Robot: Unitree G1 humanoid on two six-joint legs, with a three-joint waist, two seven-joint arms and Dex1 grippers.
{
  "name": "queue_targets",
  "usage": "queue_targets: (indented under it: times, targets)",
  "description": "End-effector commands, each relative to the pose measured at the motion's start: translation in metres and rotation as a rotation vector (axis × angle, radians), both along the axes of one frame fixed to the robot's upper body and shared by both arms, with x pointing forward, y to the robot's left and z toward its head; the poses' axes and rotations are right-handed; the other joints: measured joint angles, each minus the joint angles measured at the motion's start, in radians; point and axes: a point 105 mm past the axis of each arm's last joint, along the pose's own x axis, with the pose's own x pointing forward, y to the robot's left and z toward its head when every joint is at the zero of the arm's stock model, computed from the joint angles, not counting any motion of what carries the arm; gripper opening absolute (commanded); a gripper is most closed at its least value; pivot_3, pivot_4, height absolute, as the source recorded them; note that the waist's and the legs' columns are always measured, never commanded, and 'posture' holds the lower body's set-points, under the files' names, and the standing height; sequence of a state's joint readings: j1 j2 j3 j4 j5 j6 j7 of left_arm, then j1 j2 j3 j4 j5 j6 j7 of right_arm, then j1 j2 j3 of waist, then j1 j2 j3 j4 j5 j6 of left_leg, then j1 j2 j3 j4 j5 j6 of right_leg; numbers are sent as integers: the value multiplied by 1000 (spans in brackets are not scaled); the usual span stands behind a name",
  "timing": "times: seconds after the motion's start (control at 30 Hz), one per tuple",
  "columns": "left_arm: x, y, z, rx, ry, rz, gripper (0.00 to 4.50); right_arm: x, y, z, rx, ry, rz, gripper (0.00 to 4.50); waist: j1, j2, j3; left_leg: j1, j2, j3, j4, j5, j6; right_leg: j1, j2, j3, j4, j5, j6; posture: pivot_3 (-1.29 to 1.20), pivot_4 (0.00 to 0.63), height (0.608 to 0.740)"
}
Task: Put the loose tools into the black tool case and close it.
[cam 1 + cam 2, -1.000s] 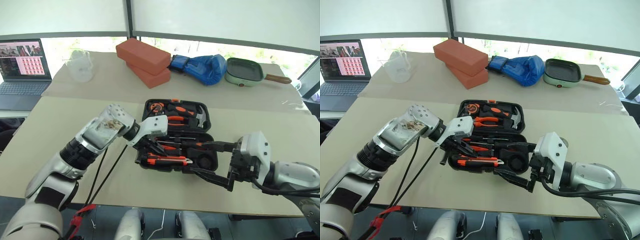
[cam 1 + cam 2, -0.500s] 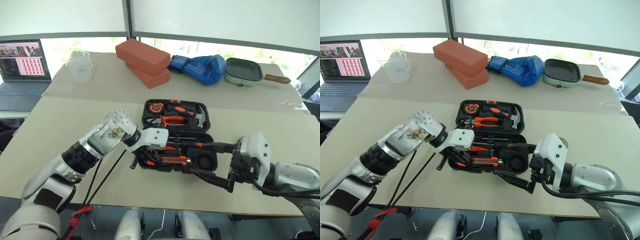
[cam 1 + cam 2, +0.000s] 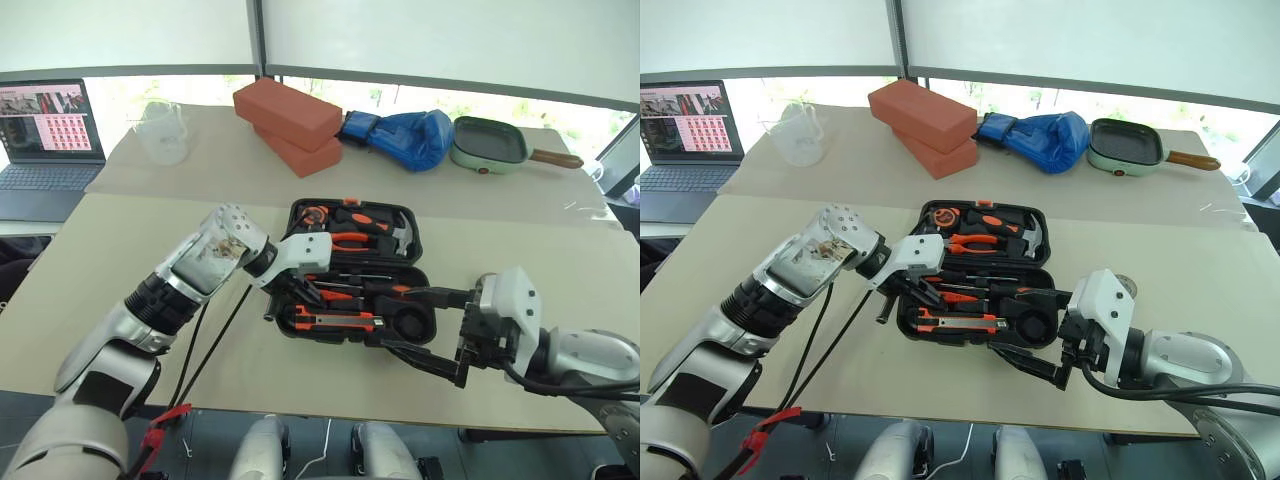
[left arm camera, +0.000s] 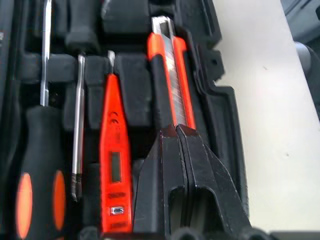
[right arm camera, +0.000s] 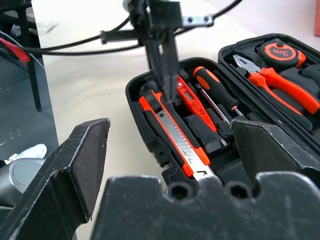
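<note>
Case point(image 3: 352, 270) lies open mid-table; knife point(image 4: 170, 75), tester point(image 4: 114, 150) and screwdrivers point(image 4: 37, 165) sit in slots of its near half. Left gripper point(image 4: 179, 131) is closed, holding nothing, tips on the knife's handle end, apparently pressing it into its slot. Right gripper point(image 3: 420, 325) is spread wide and empty, just beside the case's near right corner. Risk: an off-centre push tips the knife out of its slot or slides the unheld case; a proud tool would then block the lid from latching.
</note>
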State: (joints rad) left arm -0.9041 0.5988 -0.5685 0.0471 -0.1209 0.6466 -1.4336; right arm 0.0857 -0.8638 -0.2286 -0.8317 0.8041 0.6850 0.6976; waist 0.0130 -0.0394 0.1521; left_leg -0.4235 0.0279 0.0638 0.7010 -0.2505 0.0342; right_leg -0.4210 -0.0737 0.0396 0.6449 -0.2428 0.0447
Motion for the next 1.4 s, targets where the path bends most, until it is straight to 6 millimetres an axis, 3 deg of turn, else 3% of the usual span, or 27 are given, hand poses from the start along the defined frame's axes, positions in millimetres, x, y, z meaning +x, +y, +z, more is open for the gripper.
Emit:
queue_targets:
  times: [0.03,0.47,0.67,0.77,0.87,1.0,1.1,1.23,1.4]
  targets:
    - [0,-5,2,1,-39,-27,48,0,0,8,-3,-48,9,4500,-1,0,0,0,0,0,0,0,0,0,0,0,0,0,0,0,150,738]
    - [8,-2,-43,124,-131,-55,48,0,1,8,1,-49,4,4500,2,0,0,2,0,0,0,0,0,2,0,0,0,0,0,0,150,738]
    - [9,-2,-47,114,-133,-62,48,-1,1,8,1,-47,5,4500,2,0,-2,8,0,0,0,0,0,10,0,0,-1,0,0,0,150,738]
    - [0,-9,-30,14,-91,-73,48,-2,0,8,-2,-44,1,4500,0,0,-2,15,2,0,-2,-1,1,17,-1,-1,-4,0,0,0,150,738]
    - [-7,-15,-2,-135,-58,-53,48,0,-9,5,-15,-32,-37,4500,-2,0,-2,15,2,0,-3,-1,1,16,-1,0,-4,0,0,0,150,738]
    - [-4,-3,34,-295,-109,15,48,8,-42,-2,-26,-4,-199,4500,0,0,-2,8,2,-1,-3,-1,1,11,-1,-1,-3,0,0,0,150,738]
    - [2,27,60,-411,-170,122,786,4,-94,-12,-33,52,-407,4500,0,0,-2,8,2,-1,-3,-1,1,10,-1,-1,-3,0,0,0,150,738]
    - [-8,63,69,-460,-136,217,2197,-19,-153,-18,-71,111,-591,4500,-3,1,-2,9,2,0,-5,-1,1,10,-1,0,-4,-1,0,0,150,738]
    - [-23,70,85,-565,-115,277,4024,-36,-200,-18,-131,163,-689,4500,-1,1,-2,12,3,0,-5,-1,1,13,-2,0,-5,-1,0,0,150,738]
